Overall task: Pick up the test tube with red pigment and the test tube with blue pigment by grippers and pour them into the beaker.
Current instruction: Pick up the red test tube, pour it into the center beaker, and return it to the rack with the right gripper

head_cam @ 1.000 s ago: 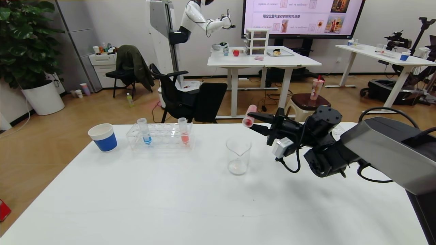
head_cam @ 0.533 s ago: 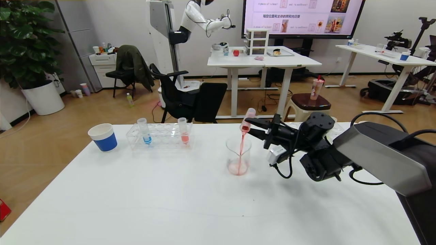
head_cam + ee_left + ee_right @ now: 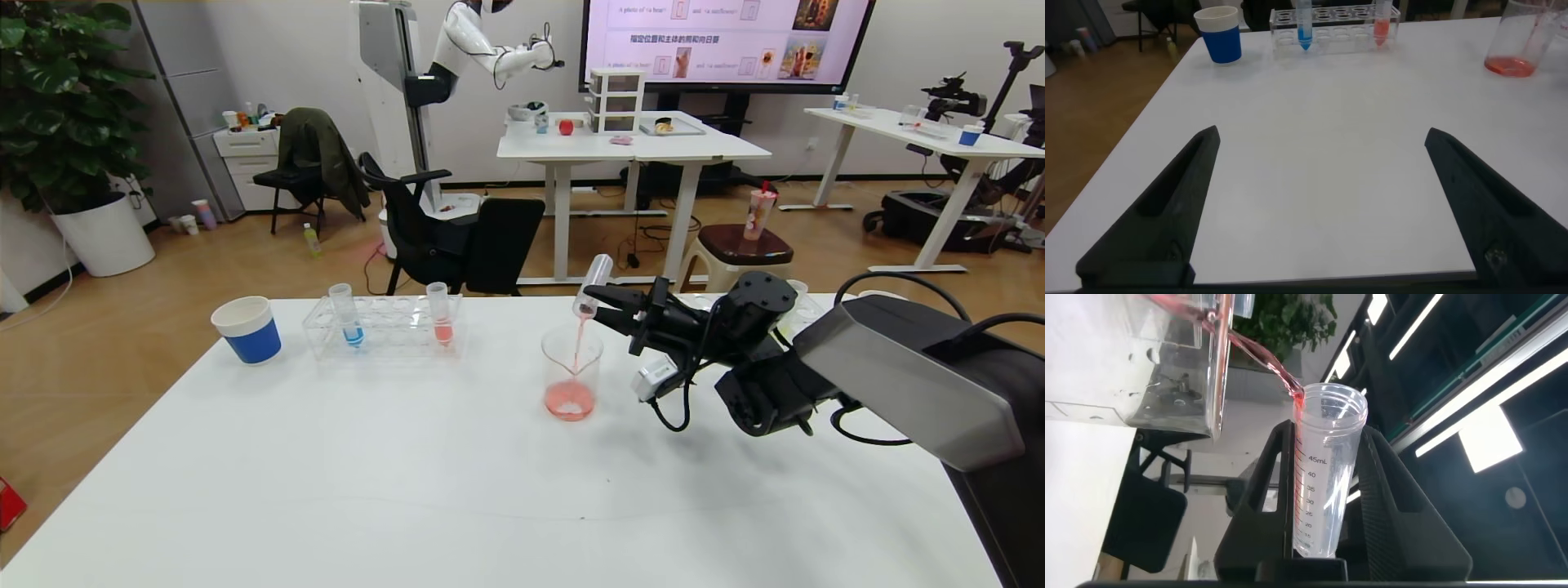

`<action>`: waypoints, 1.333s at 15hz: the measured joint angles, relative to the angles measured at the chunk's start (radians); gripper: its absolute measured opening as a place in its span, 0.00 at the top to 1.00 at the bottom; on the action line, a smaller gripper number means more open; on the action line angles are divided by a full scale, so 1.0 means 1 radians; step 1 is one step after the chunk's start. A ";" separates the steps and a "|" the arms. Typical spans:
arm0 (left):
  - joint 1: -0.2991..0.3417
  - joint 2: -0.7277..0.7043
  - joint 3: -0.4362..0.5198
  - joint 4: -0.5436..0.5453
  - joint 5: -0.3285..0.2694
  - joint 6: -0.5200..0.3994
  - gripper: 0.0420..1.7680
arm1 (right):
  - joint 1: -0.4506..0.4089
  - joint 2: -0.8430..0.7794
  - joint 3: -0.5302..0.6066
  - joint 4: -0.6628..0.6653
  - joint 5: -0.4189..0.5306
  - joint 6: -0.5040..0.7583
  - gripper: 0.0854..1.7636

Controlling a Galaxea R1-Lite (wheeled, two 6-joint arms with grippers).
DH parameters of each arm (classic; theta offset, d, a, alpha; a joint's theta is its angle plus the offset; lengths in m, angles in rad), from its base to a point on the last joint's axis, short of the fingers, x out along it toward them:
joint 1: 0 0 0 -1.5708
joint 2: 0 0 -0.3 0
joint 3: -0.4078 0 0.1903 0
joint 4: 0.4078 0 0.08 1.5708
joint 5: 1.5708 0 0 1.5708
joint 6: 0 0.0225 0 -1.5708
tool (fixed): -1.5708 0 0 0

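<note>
Over the beaker (image 3: 571, 371), right gripper (image 3: 602, 308) tips red tube (image 3: 592, 285).

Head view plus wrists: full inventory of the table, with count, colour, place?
test tube with red pigment: 1, clear, nearly emptied, tipped over the beaker, thin red stream running
beaker: 1, clear, red liquid at bottom, table centre
rack: 1, clear, far left of beaker
test tube with blue pigment: 1, rack's left end
salmon-pink tube: 1, rack's right end
paper cup: 1, blue-and-white, left of rack
table: 1, white
right gripper: black, clamping the tube
left gripper: black, open, low over the table's near side
</note>
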 joint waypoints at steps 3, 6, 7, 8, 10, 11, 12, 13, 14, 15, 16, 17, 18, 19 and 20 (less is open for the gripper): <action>0.000 0.000 0.000 0.000 0.000 0.000 0.01 | 0.009 -0.003 -0.001 -0.001 -0.001 -0.047 0.76; 0.000 0.000 0.000 0.000 0.000 0.000 0.01 | 0.017 -0.005 0.004 -0.004 -0.005 -0.056 0.76; 0.000 0.000 0.000 0.000 0.000 0.000 0.01 | 0.019 -0.005 0.007 -0.004 -0.010 -0.056 0.76; 0.000 0.000 0.000 0.000 0.000 0.000 0.01 | 0.020 -0.007 0.010 -0.002 -0.016 -0.053 0.76; 0.000 0.000 0.000 0.000 0.000 0.000 0.01 | 0.013 -0.019 0.013 0.001 -0.026 -0.022 0.76; 0.000 0.000 0.000 0.000 0.000 0.000 0.01 | 0.007 -0.032 0.014 0.001 -0.040 0.038 0.76; 0.000 0.000 0.000 0.000 0.000 0.000 0.01 | 0.001 -0.046 0.015 -0.002 -0.060 0.100 0.76; 0.000 0.000 0.000 0.000 0.000 -0.001 0.01 | -0.003 -0.067 0.018 -0.004 -0.091 0.177 0.76; 0.000 0.000 0.000 0.000 0.000 0.000 0.01 | -0.007 -0.094 0.028 -0.008 -0.133 0.276 0.76; 0.000 0.000 0.000 0.000 0.000 0.000 0.01 | -0.005 -0.119 0.048 -0.015 -0.179 0.370 0.76; 0.000 0.000 0.000 0.000 0.000 0.000 0.01 | 0.000 -0.144 0.071 -0.035 -0.242 0.469 0.76; 0.000 0.000 0.000 0.000 0.001 0.000 0.01 | 0.003 -0.168 0.093 -0.052 -0.311 0.572 0.76; 0.000 0.000 0.000 0.000 0.000 0.000 0.01 | 0.009 -0.196 0.119 -0.060 -0.384 0.675 0.76; 0.000 0.000 0.000 0.000 0.000 0.000 0.01 | 0.014 -0.226 0.145 -0.062 -0.469 0.773 0.76; 0.000 0.000 0.000 0.000 0.001 0.000 0.01 | 0.021 -0.251 0.164 -0.064 -0.550 0.859 0.76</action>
